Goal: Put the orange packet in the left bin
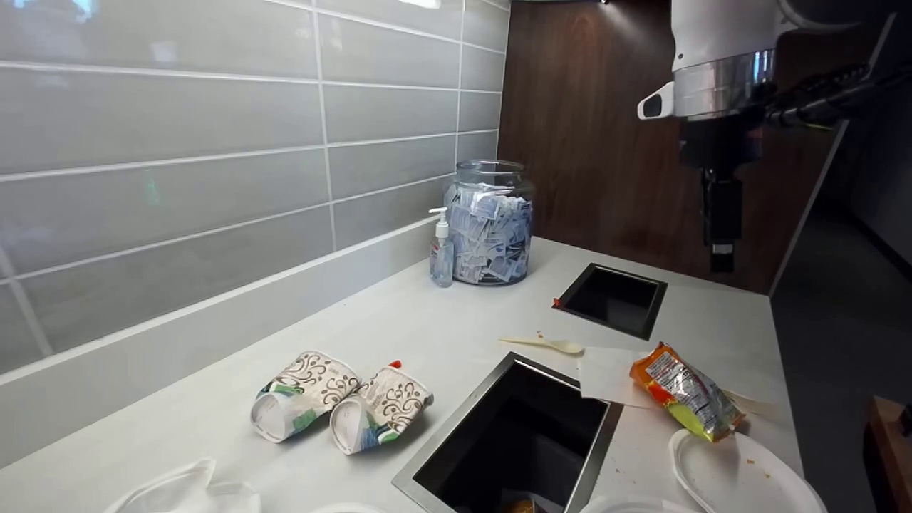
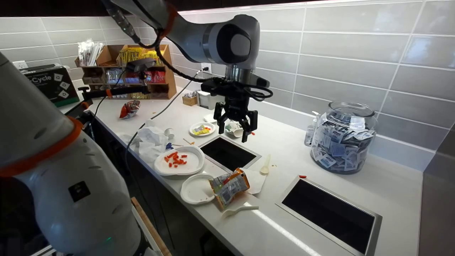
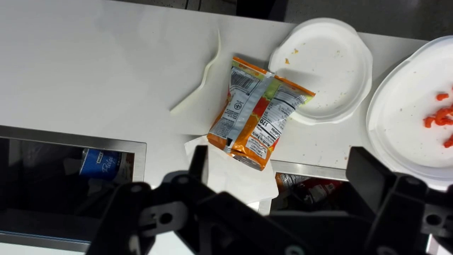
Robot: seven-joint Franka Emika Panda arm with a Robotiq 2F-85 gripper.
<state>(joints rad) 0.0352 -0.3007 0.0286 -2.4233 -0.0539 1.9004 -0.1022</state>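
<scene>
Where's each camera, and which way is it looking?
An exterior view: beside the arm, looking down across the counter to the tiled wall; arm and gripper show.
An exterior view: above the counter, facing the brown panel; wrist and gripper show.
Wrist view: on the wrist, looking down at the orange packet; spread fingers show.
Both exterior views share the jar.

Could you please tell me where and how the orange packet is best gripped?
Probably from straight above, the open gripper closing across the middle of the orange packet, side edge to side edge: it lies uncovered and narrower there than at its flared end, which overlaps the small plate.
</scene>
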